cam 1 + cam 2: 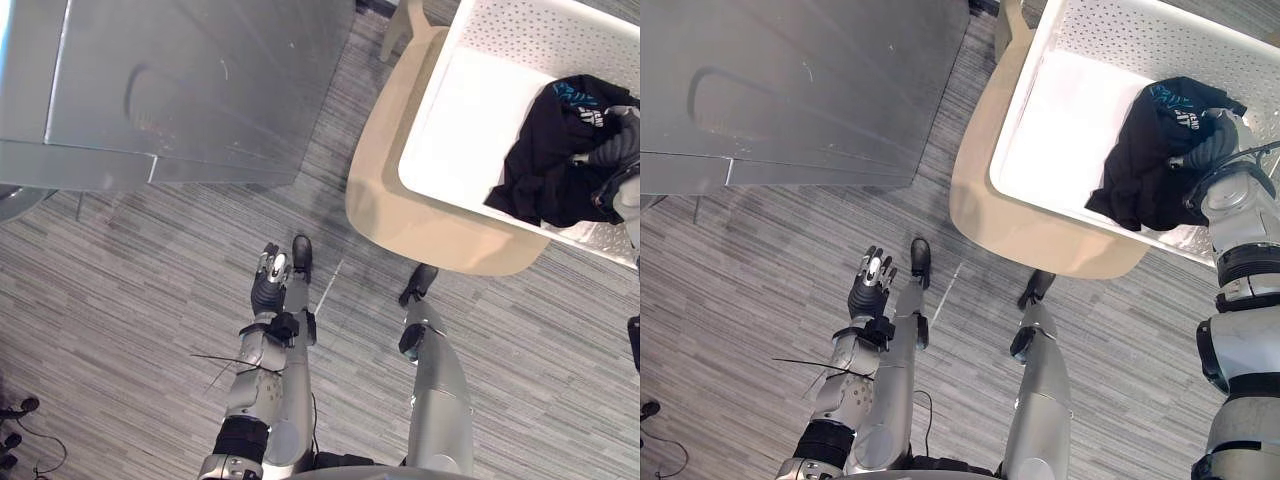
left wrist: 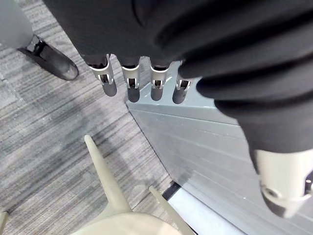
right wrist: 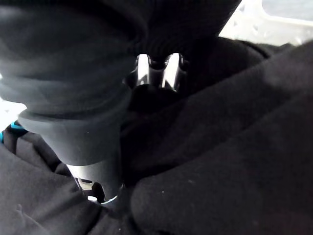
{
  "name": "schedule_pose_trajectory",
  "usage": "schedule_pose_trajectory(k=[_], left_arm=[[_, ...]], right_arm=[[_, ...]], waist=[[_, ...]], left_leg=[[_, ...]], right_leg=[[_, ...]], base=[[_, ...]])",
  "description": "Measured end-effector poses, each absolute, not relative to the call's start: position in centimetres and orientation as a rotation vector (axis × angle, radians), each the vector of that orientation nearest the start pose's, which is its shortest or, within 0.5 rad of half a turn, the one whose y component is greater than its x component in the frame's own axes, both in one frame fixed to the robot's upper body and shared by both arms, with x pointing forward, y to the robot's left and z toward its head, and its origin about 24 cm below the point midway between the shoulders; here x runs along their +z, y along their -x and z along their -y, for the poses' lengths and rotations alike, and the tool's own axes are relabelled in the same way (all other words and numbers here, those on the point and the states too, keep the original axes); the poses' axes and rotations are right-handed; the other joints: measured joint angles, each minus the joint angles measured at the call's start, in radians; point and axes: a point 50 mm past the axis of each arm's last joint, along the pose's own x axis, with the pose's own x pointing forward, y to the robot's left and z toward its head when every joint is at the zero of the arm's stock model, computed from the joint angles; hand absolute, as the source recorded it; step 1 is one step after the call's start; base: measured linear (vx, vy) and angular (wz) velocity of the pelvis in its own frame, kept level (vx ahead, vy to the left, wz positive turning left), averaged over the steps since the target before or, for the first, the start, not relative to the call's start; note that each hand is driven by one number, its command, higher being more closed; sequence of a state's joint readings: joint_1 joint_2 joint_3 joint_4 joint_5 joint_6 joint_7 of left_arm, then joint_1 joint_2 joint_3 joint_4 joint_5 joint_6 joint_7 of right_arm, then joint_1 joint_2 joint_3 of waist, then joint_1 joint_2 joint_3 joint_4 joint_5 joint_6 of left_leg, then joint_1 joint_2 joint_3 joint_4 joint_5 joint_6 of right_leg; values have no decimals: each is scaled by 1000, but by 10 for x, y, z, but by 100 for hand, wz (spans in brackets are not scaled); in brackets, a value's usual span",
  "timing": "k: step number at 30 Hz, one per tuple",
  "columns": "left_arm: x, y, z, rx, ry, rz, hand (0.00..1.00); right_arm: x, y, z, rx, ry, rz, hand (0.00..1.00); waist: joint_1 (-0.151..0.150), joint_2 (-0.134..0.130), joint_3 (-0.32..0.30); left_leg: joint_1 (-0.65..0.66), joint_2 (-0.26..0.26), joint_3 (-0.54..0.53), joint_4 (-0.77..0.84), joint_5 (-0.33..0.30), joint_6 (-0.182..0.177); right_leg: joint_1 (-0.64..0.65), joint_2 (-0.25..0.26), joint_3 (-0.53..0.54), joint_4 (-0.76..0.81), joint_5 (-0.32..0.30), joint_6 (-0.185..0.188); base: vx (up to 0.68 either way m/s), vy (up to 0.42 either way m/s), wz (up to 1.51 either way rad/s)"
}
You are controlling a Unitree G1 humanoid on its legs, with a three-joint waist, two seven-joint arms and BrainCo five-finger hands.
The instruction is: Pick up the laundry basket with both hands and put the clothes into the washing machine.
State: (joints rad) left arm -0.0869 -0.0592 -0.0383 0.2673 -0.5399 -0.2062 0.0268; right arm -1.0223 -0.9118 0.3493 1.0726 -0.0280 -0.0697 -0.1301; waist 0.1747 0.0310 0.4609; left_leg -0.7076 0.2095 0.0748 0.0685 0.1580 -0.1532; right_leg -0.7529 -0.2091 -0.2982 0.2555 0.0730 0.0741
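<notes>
One hand, the right hand (image 1: 1212, 148), is sunk in the black clothes (image 1: 1145, 170) at the right end of the basket (image 1: 1060, 125); whether it grips them I cannot tell. The left hand (image 1: 868, 285) hangs slack, fingers straight, low over the floor (image 1: 740, 260), well apart from the basket, which sits on a chair (image 1: 1040, 245) ahead and to its right. The washer (image 1: 790, 80) stands ahead on the left
</notes>
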Motion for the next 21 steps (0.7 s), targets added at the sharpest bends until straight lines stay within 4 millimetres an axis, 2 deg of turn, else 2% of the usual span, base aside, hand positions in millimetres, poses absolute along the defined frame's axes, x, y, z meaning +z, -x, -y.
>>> schedule_pose_trajectory(k=[4, 9, 11, 15, 16, 19, 20, 21], left_arm=[[21, -266, -130, 60, 589, 10, 0], [26, -267, -134, 90, 577, 28, 0], [25, -267, -136, 111, 561, 25, 0], [25, -267, -138, 123, 525, 23, 0], [25, -266, -140, 123, 498, 21, 0], [15, -256, -147, 137, 347, -14, 0], [14, -252, -148, 135, 293, -16, 0], [15, -243, -150, 118, 190, -13, 0]], right_arm=[[226, -366, 346, -460, 780, 66, 100], [192, -372, 312, -354, 562, 111, 100], [189, -369, 302, -332, 500, 157, 100], [204, -349, 302, -386, 358, 321, 100], [212, -343, 302, -415, 315, 379, 100], [219, -321, 293, -448, 229, 512, 100], [217, -312, 290, -457, 211, 545, 100], [210, -299, 287, -480, 181, 585, 100]], waist=[[0, -1, -1], [-2, -4, -2], [-12, -4, -3], [-35, -8, -5], [-37, -17, -14], [-51, -46, -87], [-51, -52, -99], [-55, -61, -137]], left_leg=[[0, 7, 7, 8, 0, 0], [49, 35, 13, 38, 0, 0], [86, 37, 14, 38, 0, 0], [174, 39, 18, 31, -7, 6], [206, 41, 30, 25, -13, 5], [261, 39, 46, 13, -27, 5], [289, 39, 51, 15, -37, 7], [320, 37, 52, 23, -54, 7]], right_leg=[[6, 8, 1, -9, 5, -3], [77, 32, -8, -16, 7, -5], [114, 33, -16, -17, 5, -6], [208, 34, -32, -16, -14, -9], [233, 35, -30, -13, -24, -3], [276, 37, -29, -12, -39, 0], [302, 36, -27, -11, -46, -1], [335, 37, -26, -9, -57, 2]], base=[[14, -24, -5], [32, -57, -3], [17, -46, 1], [-18, -28, 8], [-54, -22, -4], [-22, -16, -4], [63, -27, 0], [56, -20, -1]])
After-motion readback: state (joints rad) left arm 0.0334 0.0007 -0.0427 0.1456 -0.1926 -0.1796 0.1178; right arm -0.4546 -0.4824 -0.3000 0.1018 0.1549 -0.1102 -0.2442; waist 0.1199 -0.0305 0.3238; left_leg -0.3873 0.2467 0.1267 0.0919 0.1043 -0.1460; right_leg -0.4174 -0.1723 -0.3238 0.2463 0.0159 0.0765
